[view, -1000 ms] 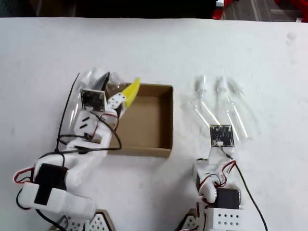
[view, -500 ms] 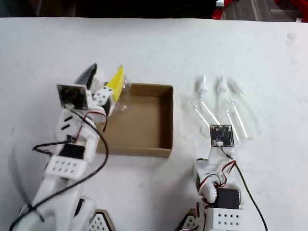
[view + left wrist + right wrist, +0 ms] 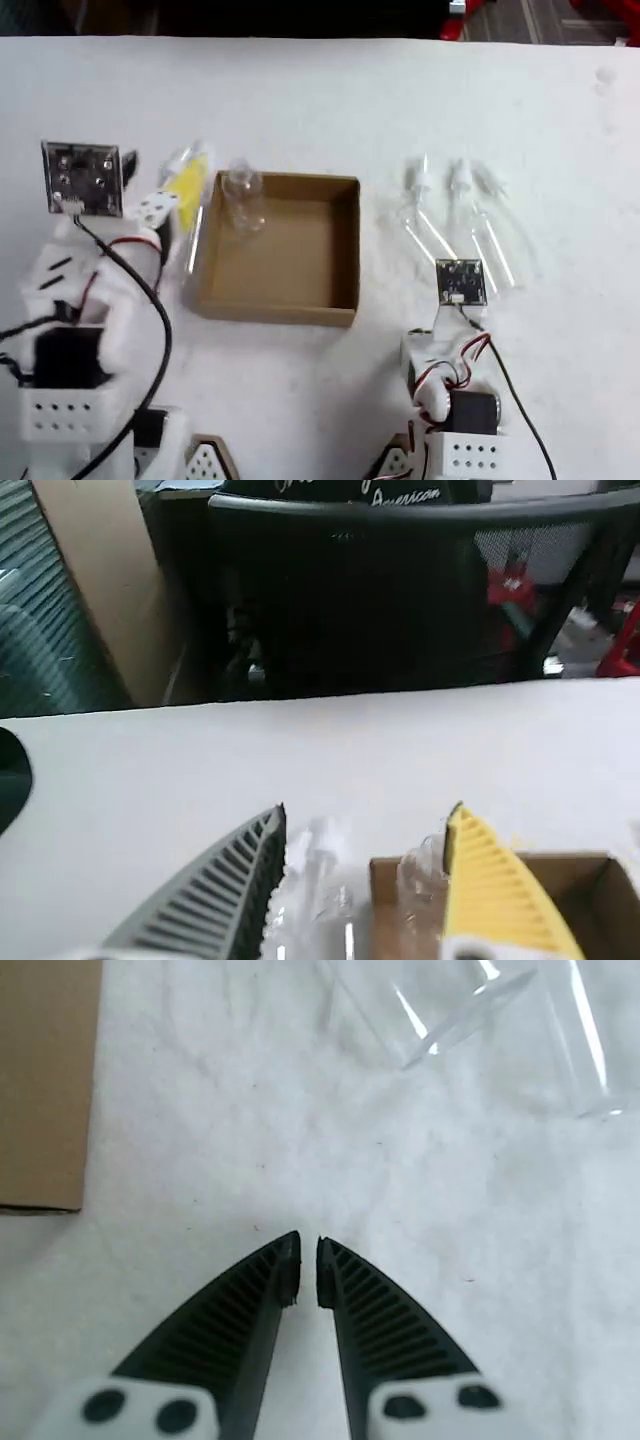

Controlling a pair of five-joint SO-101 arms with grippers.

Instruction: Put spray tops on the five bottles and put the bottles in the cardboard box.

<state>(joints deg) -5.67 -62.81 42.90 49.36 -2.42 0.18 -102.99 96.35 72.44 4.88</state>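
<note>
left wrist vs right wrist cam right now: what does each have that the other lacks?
Left wrist: the left pincer, open, with a clear bottle seen through its gap, and a dark chair beyond the far edge of the table.
Right wrist: the right pincer, nearly shut over bare tabletop, with the ends of two lying bottles ahead of it.
Both: the box and the white table.
</note>
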